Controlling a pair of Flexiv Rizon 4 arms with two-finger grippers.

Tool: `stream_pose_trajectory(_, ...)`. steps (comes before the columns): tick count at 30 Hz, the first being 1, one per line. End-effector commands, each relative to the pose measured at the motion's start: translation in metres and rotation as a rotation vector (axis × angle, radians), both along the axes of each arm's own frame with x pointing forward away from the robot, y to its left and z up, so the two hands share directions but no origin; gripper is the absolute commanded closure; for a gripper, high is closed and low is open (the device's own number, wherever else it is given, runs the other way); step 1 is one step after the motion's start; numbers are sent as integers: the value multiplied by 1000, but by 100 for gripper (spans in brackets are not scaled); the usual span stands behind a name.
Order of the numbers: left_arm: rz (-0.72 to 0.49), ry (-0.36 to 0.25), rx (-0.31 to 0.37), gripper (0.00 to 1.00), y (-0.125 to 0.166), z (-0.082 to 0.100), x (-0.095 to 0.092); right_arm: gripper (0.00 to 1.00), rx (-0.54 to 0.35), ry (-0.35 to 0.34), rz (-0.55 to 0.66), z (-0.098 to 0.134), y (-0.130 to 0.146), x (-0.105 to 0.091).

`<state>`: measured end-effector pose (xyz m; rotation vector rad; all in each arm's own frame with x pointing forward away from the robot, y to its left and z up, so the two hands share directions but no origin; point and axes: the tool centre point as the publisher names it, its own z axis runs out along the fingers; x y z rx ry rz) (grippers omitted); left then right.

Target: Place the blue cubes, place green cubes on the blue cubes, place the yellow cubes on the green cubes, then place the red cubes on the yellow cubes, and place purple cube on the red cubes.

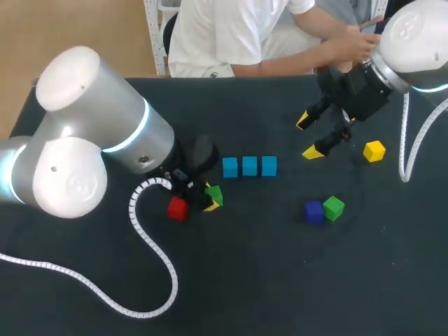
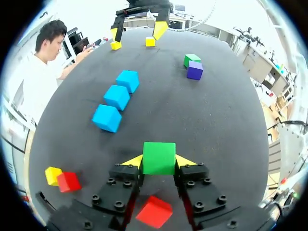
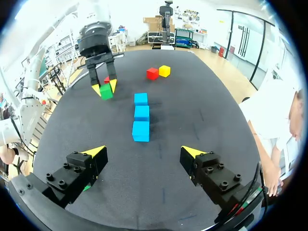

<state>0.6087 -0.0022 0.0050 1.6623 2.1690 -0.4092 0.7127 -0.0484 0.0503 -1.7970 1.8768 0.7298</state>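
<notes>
Now the left jaws are clenched on a green cube (image 2: pixel 159 158), just off one end of a row of three blue cubes (image 1: pixel 249 166) on the black counter (image 1: pixel 280 280). A red cube (image 1: pixel 177 208) lies close beside them. The right jaws hang released, spread wide, beyond the row's other end, near a yellow cube (image 1: pixel 374 150). Apart from these, a purple cube (image 1: pixel 313 211) touches a second green cube (image 1: pixel 334 207).

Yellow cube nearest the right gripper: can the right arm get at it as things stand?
Probably yes. The right gripper hangs beside the yellow cube, fingers open and empty; the cube stands alone, with nothing on or against it.
</notes>
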Motion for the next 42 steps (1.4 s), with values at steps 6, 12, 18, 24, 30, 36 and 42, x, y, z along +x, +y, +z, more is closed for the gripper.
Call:
stream_pose_trajectory(6, -86, -37, -71, 100, 20, 32, 32, 0, 1, -2, -1, 0, 0, -1)
stream_pose_trajectory(12, -135, -69, -49, 100, 16, 47, 48, 0, 1, -2, -1, 0, 0, -1)
stream_pose_trajectory(18, -214, -41, -2, 100, 7, 57, 61, 0, 1, -2, -1, 0, 0, -1)
stream_pose_trajectory(24, -249, 21, -21, 100, -5, 59, 63, 0, 1, -2, -1, 0, 0, -1)
stream_pose_trajectory(30, -244, 66, -36, 100, -22, 58, 55, 0, 1, -2, -1, 0, 0, -1)
stream_pose_trajectory(36, -230, 71, -12, 100, -37, 60, 46, 0, 1, -2, -1, 0, 0, -1)
stream_pose_trajectory(42, -261, 43, -14, 100, -39, 64, 44, 0, 1, -2, -1, 0, 0, -1)
